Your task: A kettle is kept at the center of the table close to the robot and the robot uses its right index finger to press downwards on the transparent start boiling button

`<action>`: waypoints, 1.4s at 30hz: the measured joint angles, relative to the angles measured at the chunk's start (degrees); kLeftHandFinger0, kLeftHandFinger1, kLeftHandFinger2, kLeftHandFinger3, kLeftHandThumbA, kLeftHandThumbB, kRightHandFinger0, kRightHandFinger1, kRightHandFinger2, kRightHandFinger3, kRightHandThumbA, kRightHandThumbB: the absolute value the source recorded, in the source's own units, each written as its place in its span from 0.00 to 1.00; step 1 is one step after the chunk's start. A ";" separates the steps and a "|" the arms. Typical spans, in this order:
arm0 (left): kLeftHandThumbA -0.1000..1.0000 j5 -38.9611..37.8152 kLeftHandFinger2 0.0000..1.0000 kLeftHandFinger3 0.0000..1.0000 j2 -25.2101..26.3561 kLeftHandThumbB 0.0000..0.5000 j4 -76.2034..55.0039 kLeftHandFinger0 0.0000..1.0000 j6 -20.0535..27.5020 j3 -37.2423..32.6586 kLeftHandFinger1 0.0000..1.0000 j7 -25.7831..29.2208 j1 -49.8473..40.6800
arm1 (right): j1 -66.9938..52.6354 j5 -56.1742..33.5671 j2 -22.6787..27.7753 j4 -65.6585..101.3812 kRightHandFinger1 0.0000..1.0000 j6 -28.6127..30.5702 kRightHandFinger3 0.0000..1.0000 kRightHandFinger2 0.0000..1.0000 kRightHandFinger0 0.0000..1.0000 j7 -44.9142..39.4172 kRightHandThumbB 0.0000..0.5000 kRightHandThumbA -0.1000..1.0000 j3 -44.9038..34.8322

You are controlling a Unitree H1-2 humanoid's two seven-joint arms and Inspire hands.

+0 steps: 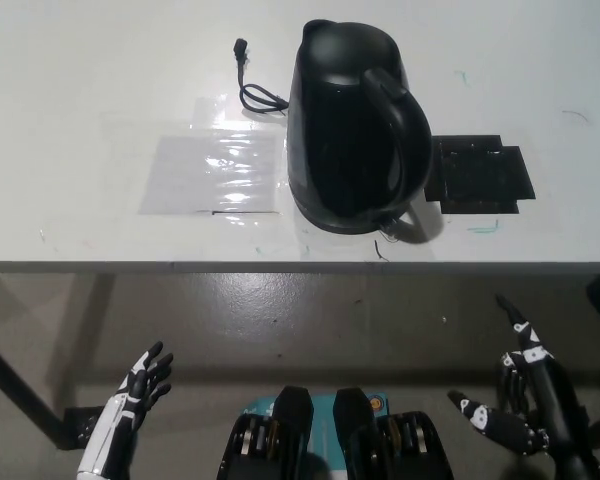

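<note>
Probably a lab: bare white table (100, 80) with taped markings, concrete floor (280, 320).

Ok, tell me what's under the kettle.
The black kettle stands on the white table. A black cord emerges behind its left side. The kettle body covers any base and the tabletop beneath it.

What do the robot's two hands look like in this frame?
The left hand has black fingers on a white forearm shell with dark seams. The right hand and its arm are black, with small white patches on the fingers and a white-speckled band near the thumb. No loose cables show on either.
</note>
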State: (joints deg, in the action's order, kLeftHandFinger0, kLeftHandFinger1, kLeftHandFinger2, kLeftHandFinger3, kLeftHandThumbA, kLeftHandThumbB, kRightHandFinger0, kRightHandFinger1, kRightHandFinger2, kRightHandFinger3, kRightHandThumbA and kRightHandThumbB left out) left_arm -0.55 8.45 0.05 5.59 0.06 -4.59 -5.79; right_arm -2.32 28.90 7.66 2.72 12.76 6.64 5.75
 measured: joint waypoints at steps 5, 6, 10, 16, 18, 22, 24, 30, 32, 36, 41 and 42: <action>1.00 0.00 1.00 1.00 0.04 0.64 -0.07 1.00 0.30 0.00 1.00 -0.24 0.00 | 1.89 5.63 -0.01 2.42 0.00 -0.93 1.00 0.00 0.00 0.28 0.46 0.95 1.39; 1.00 0.00 1.00 1.00 0.06 0.64 -0.10 1.00 0.45 0.00 1.00 -0.34 -0.01 | 2.43 6.92 -0.01 2.80 0.00 -1.23 1.00 0.00 0.00 0.32 0.47 0.95 1.76; 1.00 0.04 1.00 1.00 0.54 0.69 -0.37 1.00 1.18 -0.03 1.00 -0.71 0.00 | 5.20 11.94 -0.21 3.44 0.00 -2.50 1.00 0.00 0.00 0.41 0.47 0.93 3.34; 1.00 0.27 1.00 1.00 1.38 0.72 -1.45 1.00 2.77 -0.24 1.00 -0.74 0.03 | 8.24 18.64 -0.45 4.37 0.00 -4.83 1.00 0.00 0.00 0.46 0.47 0.97 5.18; 1.00 0.27 1.00 1.00 1.39 0.70 -1.88 1.00 3.09 -0.41 1.00 -0.75 0.04 | 8.64 20.25 -0.44 4.55 0.00 -5.67 1.00 0.00 0.00 0.43 0.47 0.96 5.46; 1.00 0.29 1.00 1.00 1.39 0.69 -1.99 1.00 3.58 -0.61 1.00 -0.75 0.14 | 9.08 22.39 -0.43 4.51 0.00 -6.83 1.00 0.00 0.00 0.43 0.45 0.95 5.72; 1.00 0.28 1.00 1.00 1.39 0.67 -2.02 1.00 3.70 -0.62 1.00 -0.76 0.23 | 9.42 23.27 -0.42 4.31 0.00 -7.21 1.00 0.00 0.00 0.43 0.45 0.96 5.92; 1.00 0.50 1.00 1.00 1.41 0.68 -2.03 1.00 3.98 -0.64 1.00 -0.81 0.32 | 10.85 24.35 -0.40 2.06 0.00 -8.13 1.00 0.00 0.00 0.45 0.44 0.94 6.50; 1.00 0.51 1.00 1.00 1.41 0.69 -2.03 1.00 4.15 -0.65 1.00 -0.88 0.32 | 11.23 24.46 -0.33 1.02 0.00 -8.33 1.00 0.00 0.00 0.45 0.44 0.94 6.64; 1.00 0.59 1.00 1.00 1.42 0.68 -2.04 1.00 4.33 -0.67 1.00 -1.05 0.32 | 11.95 24.58 -0.08 -0.87 0.00 -9.07 1.00 0.00 0.00 0.45 0.43 0.94 7.00; 1.00 0.70 1.00 1.00 1.42 0.67 -2.03 1.00 4.37 -0.68 1.00 -1.37 0.72 | 12.95 24.86 0.31 -3.58 0.00 -9.72 1.00 0.00 0.00 0.47 0.45 0.98 7.48; 1.00 0.68 1.00 1.00 1.42 0.68 -2.03 1.00 4.37 -0.67 1.00 -1.46 0.75 | 13.18 24.86 0.34 -3.99 0.00 -9.81 1.00 0.00 0.00 0.47 0.44 0.99 7.58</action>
State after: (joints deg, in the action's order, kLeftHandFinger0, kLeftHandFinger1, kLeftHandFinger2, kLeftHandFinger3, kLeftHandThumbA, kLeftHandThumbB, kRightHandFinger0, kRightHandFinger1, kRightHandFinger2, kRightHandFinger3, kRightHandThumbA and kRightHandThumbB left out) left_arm 0.13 9.87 -1.98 9.96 -0.61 -6.05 -5.05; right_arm 10.86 53.76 8.01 -1.28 2.95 7.12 13.32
